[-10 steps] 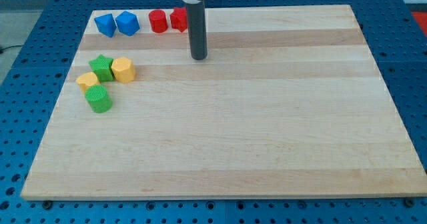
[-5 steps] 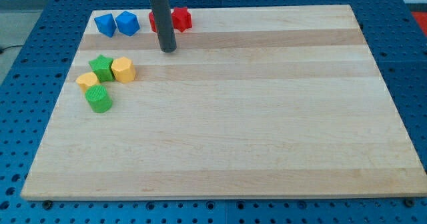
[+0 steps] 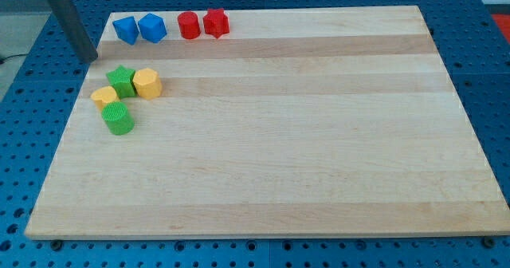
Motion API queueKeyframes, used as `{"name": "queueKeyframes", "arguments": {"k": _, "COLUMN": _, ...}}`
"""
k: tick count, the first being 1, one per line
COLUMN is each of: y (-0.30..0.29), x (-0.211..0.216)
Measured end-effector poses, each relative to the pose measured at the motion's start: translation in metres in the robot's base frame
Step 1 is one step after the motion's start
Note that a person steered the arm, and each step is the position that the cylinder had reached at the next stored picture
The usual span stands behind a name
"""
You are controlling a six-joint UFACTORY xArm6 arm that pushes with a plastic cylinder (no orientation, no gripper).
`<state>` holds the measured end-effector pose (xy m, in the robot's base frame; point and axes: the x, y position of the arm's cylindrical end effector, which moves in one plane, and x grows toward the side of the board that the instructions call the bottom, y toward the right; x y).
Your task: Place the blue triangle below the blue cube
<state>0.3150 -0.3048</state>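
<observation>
Writing: none was readable.
My tip: upper left, off the worktop edge.
Blue triangle: right of my tip, touching blue cube.
Gripper: absent; rod only.

The red cylinder and the red star-like block stand close together at the view's top, well to the right of my tip. Below and right of my tip sit the green star, the yellow hexagon, a yellow block and the green cylinder, on the wooden board.

Pale matt wooden board (visible grain).
</observation>
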Motion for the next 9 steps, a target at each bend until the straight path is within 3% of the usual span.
{"name": "queueKeyframes", "arguments": {"k": 1, "y": 0.000, "x": -0.047}}
{"name": "queueKeyframes", "arguments": {"k": 3, "y": 0.001, "x": -0.049}}
{"name": "queueKeyframes", "arguments": {"k": 4, "y": 0.010, "x": -0.084}}
{"name": "queueKeyframes", "arguments": {"k": 7, "y": 0.086, "x": -0.066}}
{"name": "queueKeyframes", "arguments": {"k": 8, "y": 0.085, "x": -0.031}}
{"name": "queueKeyframes", "arguments": {"k": 9, "y": 0.052, "x": -0.039}}
